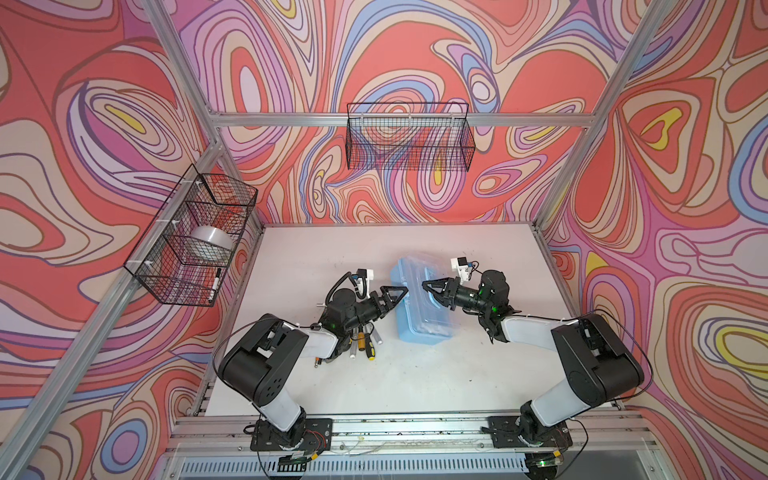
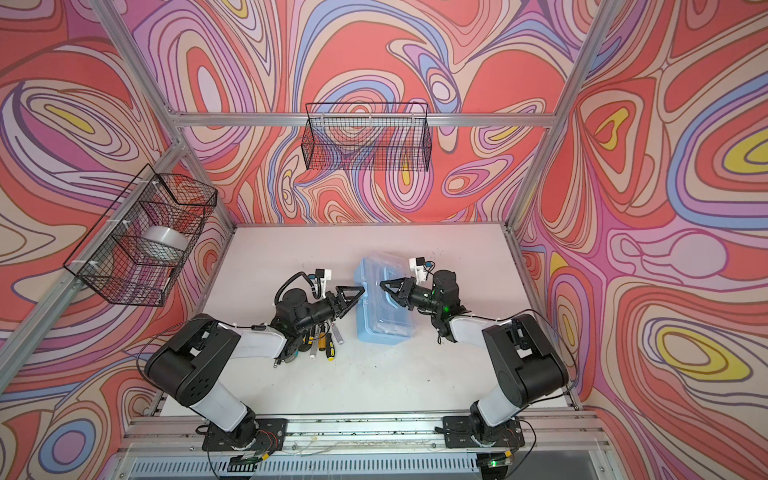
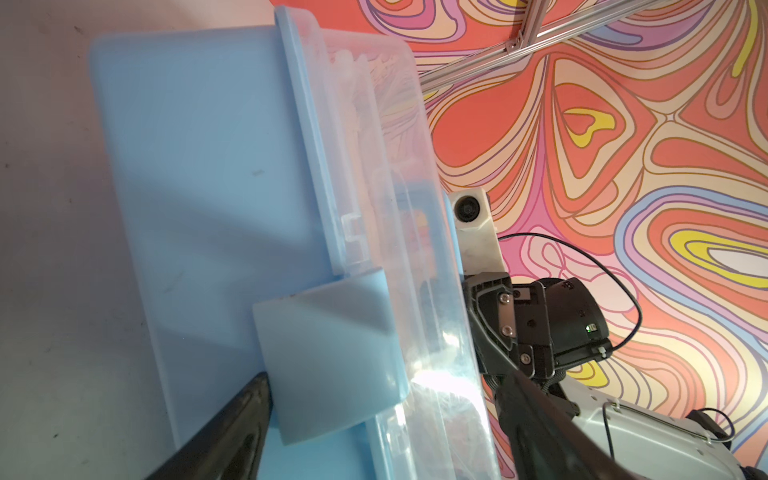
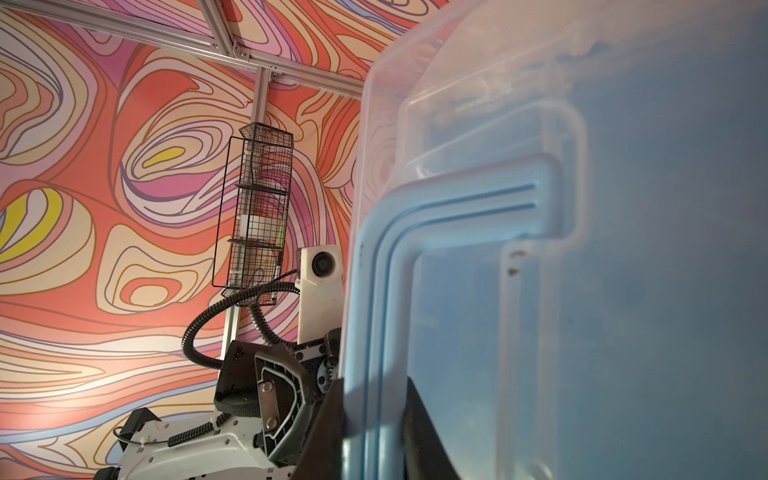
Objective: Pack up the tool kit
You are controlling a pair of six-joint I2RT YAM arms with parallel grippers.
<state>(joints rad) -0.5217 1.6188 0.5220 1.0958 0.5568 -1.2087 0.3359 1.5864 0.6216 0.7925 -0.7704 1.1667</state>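
The tool kit (image 1: 419,328) (image 2: 384,328), a light-blue case with a clear lid, lies mid-table in both top views. My right gripper (image 1: 428,289) (image 4: 374,415) is shut on its light-blue handle (image 4: 478,195) on top of the lid. My left gripper (image 1: 401,293) (image 3: 382,382) stands open at the case's left side. Its fingers straddle the light-blue latch (image 3: 328,357) and the lid's edge. Several loose screwdrivers and other tools (image 1: 368,340) (image 2: 326,338) lie left of the case, partly hidden under my left arm.
A black wire basket (image 1: 195,237) on the left wall holds a white round thing (image 1: 210,243) and a marker (image 1: 216,284). Another wire basket (image 1: 409,137) hangs on the back rail. Aluminium frame posts border the white table (image 1: 415,374).
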